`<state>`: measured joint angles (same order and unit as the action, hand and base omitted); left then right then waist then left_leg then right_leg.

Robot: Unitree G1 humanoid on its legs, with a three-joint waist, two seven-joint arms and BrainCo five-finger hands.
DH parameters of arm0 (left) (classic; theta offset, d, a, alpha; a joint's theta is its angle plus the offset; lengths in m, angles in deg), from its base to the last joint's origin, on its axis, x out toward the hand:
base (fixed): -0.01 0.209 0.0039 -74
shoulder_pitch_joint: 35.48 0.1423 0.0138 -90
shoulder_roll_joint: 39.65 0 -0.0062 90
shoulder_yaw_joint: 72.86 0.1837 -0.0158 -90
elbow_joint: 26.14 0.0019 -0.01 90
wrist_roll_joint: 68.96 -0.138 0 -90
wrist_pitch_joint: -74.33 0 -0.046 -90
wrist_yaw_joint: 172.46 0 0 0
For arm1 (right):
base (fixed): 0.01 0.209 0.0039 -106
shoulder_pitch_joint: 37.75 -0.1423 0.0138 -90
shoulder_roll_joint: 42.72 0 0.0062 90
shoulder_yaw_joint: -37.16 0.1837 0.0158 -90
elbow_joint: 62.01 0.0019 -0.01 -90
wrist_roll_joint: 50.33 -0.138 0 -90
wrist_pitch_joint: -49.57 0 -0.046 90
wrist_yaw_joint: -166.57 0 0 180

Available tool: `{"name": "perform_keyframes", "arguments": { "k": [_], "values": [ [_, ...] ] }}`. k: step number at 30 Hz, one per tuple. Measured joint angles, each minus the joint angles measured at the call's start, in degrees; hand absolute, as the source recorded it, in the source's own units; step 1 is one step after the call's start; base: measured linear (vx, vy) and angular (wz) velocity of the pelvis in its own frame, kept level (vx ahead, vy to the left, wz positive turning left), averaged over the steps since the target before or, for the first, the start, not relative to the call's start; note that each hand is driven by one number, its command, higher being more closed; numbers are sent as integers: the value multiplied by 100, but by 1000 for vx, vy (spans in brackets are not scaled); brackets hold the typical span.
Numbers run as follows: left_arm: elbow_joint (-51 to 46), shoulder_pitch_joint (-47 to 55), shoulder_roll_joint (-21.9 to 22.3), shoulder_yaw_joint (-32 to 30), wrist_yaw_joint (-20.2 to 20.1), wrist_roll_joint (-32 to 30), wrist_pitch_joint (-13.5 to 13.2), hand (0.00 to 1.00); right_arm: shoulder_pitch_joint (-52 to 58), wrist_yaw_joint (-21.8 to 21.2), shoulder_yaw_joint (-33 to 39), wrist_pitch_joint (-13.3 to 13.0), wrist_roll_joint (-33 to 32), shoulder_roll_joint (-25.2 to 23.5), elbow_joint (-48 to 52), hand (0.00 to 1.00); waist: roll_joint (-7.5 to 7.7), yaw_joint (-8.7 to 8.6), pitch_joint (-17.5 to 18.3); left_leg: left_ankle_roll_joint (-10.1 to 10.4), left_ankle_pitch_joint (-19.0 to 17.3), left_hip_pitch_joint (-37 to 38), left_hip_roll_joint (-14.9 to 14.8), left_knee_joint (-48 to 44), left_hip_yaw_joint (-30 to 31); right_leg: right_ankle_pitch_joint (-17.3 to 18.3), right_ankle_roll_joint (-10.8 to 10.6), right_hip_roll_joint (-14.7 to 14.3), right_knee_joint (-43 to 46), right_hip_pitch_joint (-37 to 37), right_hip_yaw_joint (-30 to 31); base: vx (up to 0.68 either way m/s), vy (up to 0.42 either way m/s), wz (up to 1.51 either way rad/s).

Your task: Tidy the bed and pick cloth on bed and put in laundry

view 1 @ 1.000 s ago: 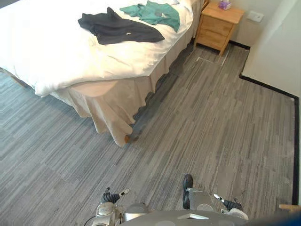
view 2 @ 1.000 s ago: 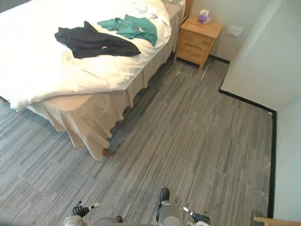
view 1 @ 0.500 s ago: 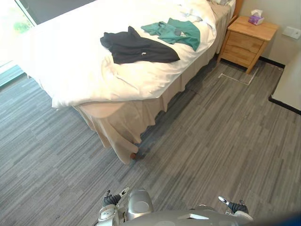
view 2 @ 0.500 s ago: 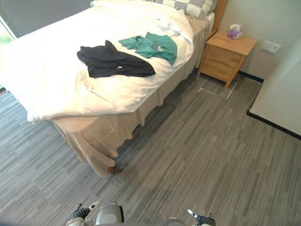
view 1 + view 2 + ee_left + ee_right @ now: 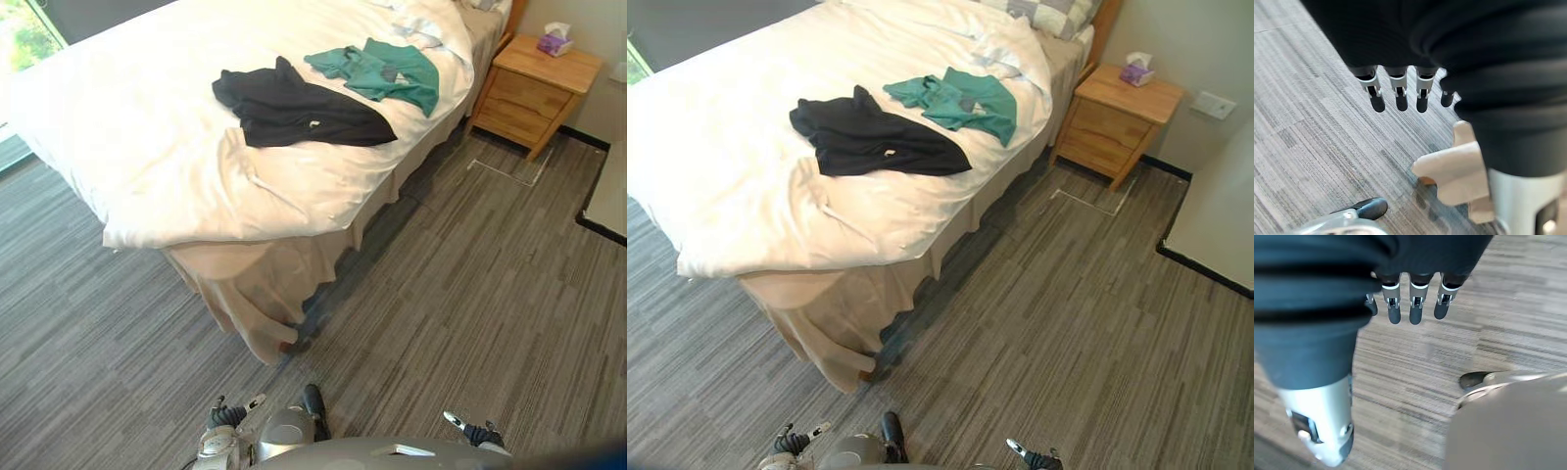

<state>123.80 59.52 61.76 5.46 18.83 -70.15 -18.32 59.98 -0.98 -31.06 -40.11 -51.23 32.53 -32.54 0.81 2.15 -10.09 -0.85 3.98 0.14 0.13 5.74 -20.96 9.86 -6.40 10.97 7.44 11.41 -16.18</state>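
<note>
The far end of the bed (image 5: 118, 117) ran off past the top edge, so just a corner of a checked pillow (image 5: 1050, 13) showed, and a brown wooden foot showed from under the beige bed skirt (image 5: 257, 294) at the near corner. On the white duvet (image 5: 294, 191) a black garment (image 5: 294, 108) lay crumpled, with a green garment (image 5: 387, 69) just beside it, farther off and to the right; whether the two touched could not be told. A wooden nightstand (image 5: 534, 88) with a tissue box (image 5: 555, 40) on it stood at the far right. Both hands showed low at the near edge, partly cut off: the left hand (image 5: 230, 416) at the near left and the right hand (image 5: 478, 433) at the near right, each over the grey floor (image 5: 470, 294) and well apart from both garments. In the wrist views the left fingers (image 5: 1400, 99) and the right fingers (image 5: 1415, 309) hung straight and relaxed, side by side, holding nothing; the thumbs were hard to make out.
</note>
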Motion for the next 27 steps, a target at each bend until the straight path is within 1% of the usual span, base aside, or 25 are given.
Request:
{"name": "perform_keyframes", "arguments": {
  "k": [1, 2, 4, 5, 6, 7, 8, 9, 10, 11, 12, 13, 14, 15, 16, 17, 18, 21, 22, 25, 27],
  "values": [
    [-8, 1, 0, 46, -4, 3, -1, 0, 0, 0, -1, 11, -2, -4, 4, 0, 6, -14, -3, 7, -5, -25, 1, -4, 94, 32, -33, 1, 147, -57, -7, 35, 21, 80],
    [-15, 2, -45, 126, -9, 4, -1, 0, 7, -4, -29, 22, -1, -20, 4, 0, 8, -43, -2, -7, -15, -47, 43, 4, 323, 72, -13, 14, 529, -186, 146, 59, 24, 80],
    [-18, 8, -112, 168, -9, 6, -4, 0, -9, -13, -62, 18, -3, -29, 4, 0, 120, -38, 7, -17, -15, -75, 89, 15, 533, 77, -5, 10, 777, -246, 330, 110, 43, 77],
    [-26, 28, -175, 172, -9, 9, -6, 0, -43, -24, -159, 12, -4, -68, 5, 0, 216, 8, 32, -43, -9, -116, 135, 15, 735, 86, 12, 4, 986, -299, 438, 109, 22, 72],
    [-25, 33, -198, 171, -10, 9, -6, 0, -68, -40, -211, 7, -4, -80, 4, 0, 259, 18, 30, -87, -3, -115, 153, 12, 860, 114, 55, -5, 1149, -334, 473, 143, 8, 80],
    [-23, 50, -222, 171, -12, 9, -4, 0, -78, -54, -244, -5, -3, -86, 3, 0, 245, 11, 21, -114, -4, -125, 175, 2, 1021, 301, 192, -64, 1202, -357, 606, 109, -16, 87],
    [-22, 57, -236, 173, -14, 8, -3, 0, -105, -75, -317, -18, -4, -85, 7, 0, 277, 1, 41, -120, 2, -115, 202, 8, 1240, 501, 243, -185, 1137, -367, 788, 139, -40, 91],
    [-21, 57, -237, 174, -15, 6, -3, 0, -130, -78, -363, -24, -4, -75, 9, 0, 277, 2, 41, -115, 12, -106, 214, 9, 1374, 594, 253, -256, 1118, -419, 839, 96, -51, 102],
    [-20, 57, -232, 171, -20, 4, -3, 0, -149, -86, -430, -65, -4, -59, 32, 0, 267, -9, 35, -126, 18, -90, 220, 9, 1579, 647, 340, -378, 1074, -520, 924, 66, -73, 99],
    [-16, 71, -225, 153, -20, 6, -3, 0, -188, -87, -466, -81, -5, -54, 48, 0, 256, -21, 28, -113, 41, -56, 220, 2, 1765, 650, 357, -457, 979, -655, 974, 50, -78, 97],
    [-14, 93, -223, 138, -23, 6, -3, 0, -219, -86, -492, -79, -5, -52, 45, 0, 259, -35, 29, -84, 61, -32, 232, 7, 1884, 626, 373, -477, 796, -706, 1005, 44, -95, 93],
    [-4, 103, -232, 89, -34, 4, -3, 0, -267, -89, -537, -80, -4, -57, 36, 0, 326, -54, 1, -6, 118, 25, 304, 22, 2000, 612, 381, -456, 541, -675, 1035, 48, -94, 69],
    [-11, 128, -146, -12, -51, 5, -9, 0, -313, -89, -531, -81, -5, -84, 31, 0, 348, -15, 40, 40, 169, 89, 295, 24, 2024, 611, 386, -471, 487, -582, 934, 57, -108, 41],
    [-8, 154, -78, -114, -56, 8, -14, 0, -367, -89, -538, -87, -4, -73, 55, 0, 319, 51, 40, 35, 185, 84, 266, 24, 2006, 613, 384, -502, 476, -591, 930, 61, -124, 11],
    [-4, 189, -1, -235, -82, 6, -13, 0, -449, -92, -584, -121, -4, -61, 90, 0, 227, 62, 30, 41, 187, 75, 244, 25, 2029, 616, 379, -539, 461, -580, 916, 53, -123, 8],
    [4, 234, 43, -256, -100, 19, -14, 0, -522, -102, -687, -133, -4, -65, 89, 0, 167, 37, 22, 52, 197, 69, 249, 26, 2120, 616, 377, -562, 425, -538, 884, 46, -92, 23],
    [8, 237, 49, -256, -102, 17, -14, 0, -526, -109, -728, -133, -1, -88, 84, 0, 158, 34, 17, 53, 199, 80, 261, 25, 2174, 615, 377, -562, 384, -474, 821, 77, -67, 36],
    [-19, 258, 56, -319, -138, 3, -45, 0, -538, -150, -846, -129, 117, -230, 55, 0, 218, 86, 13, 53, 207, 105, 234, 22, 2280, 552, 279, -609, 358, -299, 743, 97, -44, 31],
    [-116, 310, 67, -532, -137, -4, -36, 0, -405, -215, -1293, -135, 452, -258, 229, 0, 273, 120, -26, 54, 97, 151, 226, 37, 1973, 517, 376, -570, 8, -61, 904, -2, -29, 15],
    [-131, 311, 79, -533, -139, -2, -38, 0, -363, -215, -1288, -134, 453, -258, 249, 0, 269, 152, -5, 37, 186, 112, 245, 36, 1968, 557, 325, -562, 6, -63, 883, 12, -21, 9],
    [-134, 307, 100, -639, -144, -2, -40, 0, -358, -215, -1275, -134, 454, -269, 243, 0, 293, 170, -2, 32, 184, 79, 291, 34, 1909, 556, 307, -502, -44, -76, 887, 69, 8, -3]
  ]
}}
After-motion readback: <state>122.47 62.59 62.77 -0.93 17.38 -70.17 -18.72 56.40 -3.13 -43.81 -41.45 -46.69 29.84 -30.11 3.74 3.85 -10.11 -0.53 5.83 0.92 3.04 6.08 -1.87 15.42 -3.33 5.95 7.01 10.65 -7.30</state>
